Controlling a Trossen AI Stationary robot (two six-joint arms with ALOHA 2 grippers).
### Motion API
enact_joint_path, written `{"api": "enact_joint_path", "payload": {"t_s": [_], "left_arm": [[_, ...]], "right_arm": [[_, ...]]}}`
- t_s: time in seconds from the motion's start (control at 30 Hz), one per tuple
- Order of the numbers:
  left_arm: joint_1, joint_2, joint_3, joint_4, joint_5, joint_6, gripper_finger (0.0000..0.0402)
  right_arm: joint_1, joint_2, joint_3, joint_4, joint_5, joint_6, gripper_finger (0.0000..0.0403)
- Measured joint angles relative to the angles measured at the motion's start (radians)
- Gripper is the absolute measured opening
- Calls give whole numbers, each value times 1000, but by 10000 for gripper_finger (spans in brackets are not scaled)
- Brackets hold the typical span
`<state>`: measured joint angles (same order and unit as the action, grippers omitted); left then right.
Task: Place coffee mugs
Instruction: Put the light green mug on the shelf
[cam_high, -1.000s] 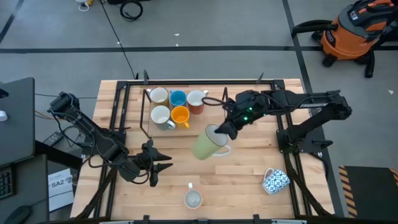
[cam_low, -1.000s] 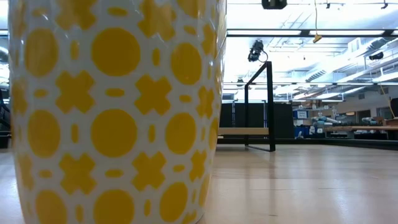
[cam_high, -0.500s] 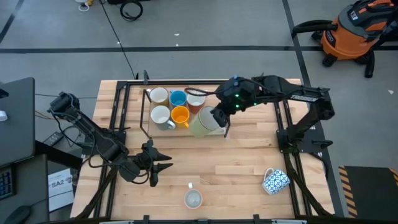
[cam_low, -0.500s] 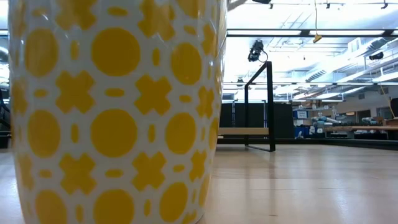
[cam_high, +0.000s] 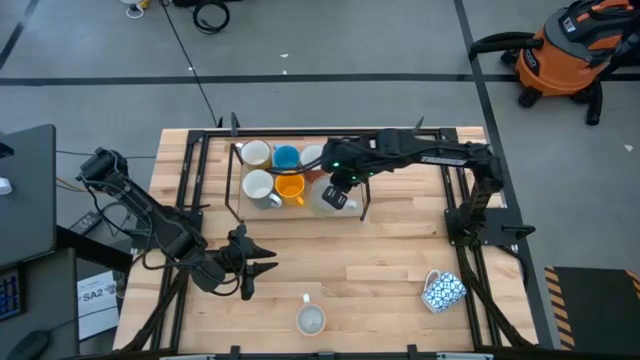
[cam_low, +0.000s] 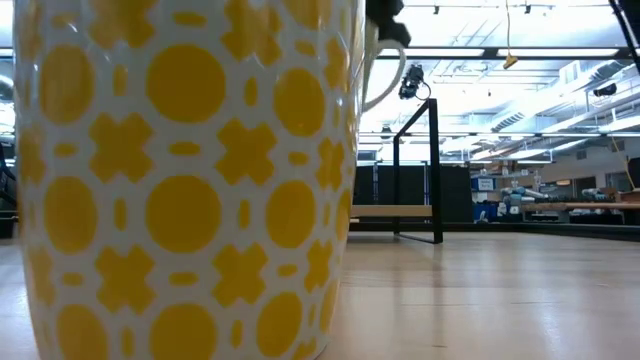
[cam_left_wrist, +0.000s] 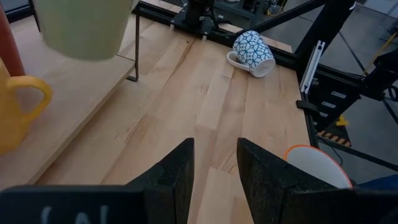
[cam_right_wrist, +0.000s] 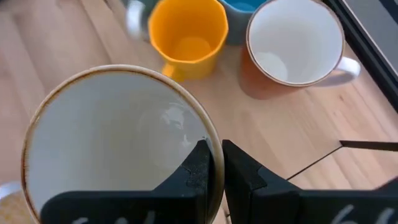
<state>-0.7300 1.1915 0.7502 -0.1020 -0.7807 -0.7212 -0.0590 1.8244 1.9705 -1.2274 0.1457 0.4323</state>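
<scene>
The wooden table (cam_high: 400, 270) carries a black frame (cam_high: 225, 175) at its far side, and inside that frame stand five mugs close together: two white mugs (cam_high: 256, 154), a blue mug (cam_high: 286, 157), an orange-yellow mug (cam_high: 290, 186) and a red-brown mug (cam_right_wrist: 280, 53). The right arm reaches across to this group, and the right gripper (cam_right_wrist: 214, 163) pinches the rim of a pale green mug (cam_high: 328, 196), one finger inside and one outside, holding it upright just beside the orange-yellow and red-brown ones. The left gripper (cam_high: 262, 263) hangs well above the near left part of the table, its fingers (cam_left_wrist: 180, 171) slightly spread and holding nothing. A blue-and-white patterned mug (cam_high: 442, 290) lies on its side near the right edge. A small white mug (cam_high: 311, 320) stands at the near edge, well apart from the rest.
</scene>
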Motion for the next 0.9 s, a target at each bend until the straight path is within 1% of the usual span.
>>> {"api": "enact_joint_path", "payload": {"t_s": [0.23, 0.53, 0.7, 0.9], "left_arm": [[0, 0, 0, 0, 0, 1, 128], [0, 0, 0, 0, 0, 1, 128], [0, 0, 0, 0, 0, 1, 128], [0, 0, 0, 0, 0, 0, 128]], "right_arm": [[-33, 75, 0, -1, 28, -42, 32], [-74, 157, -2, 1, 30, -31, 32], [-91, 184, -2, 13, 62, 1, 32], [-107, 188, -2, 16, 100, 110, 32]]}}
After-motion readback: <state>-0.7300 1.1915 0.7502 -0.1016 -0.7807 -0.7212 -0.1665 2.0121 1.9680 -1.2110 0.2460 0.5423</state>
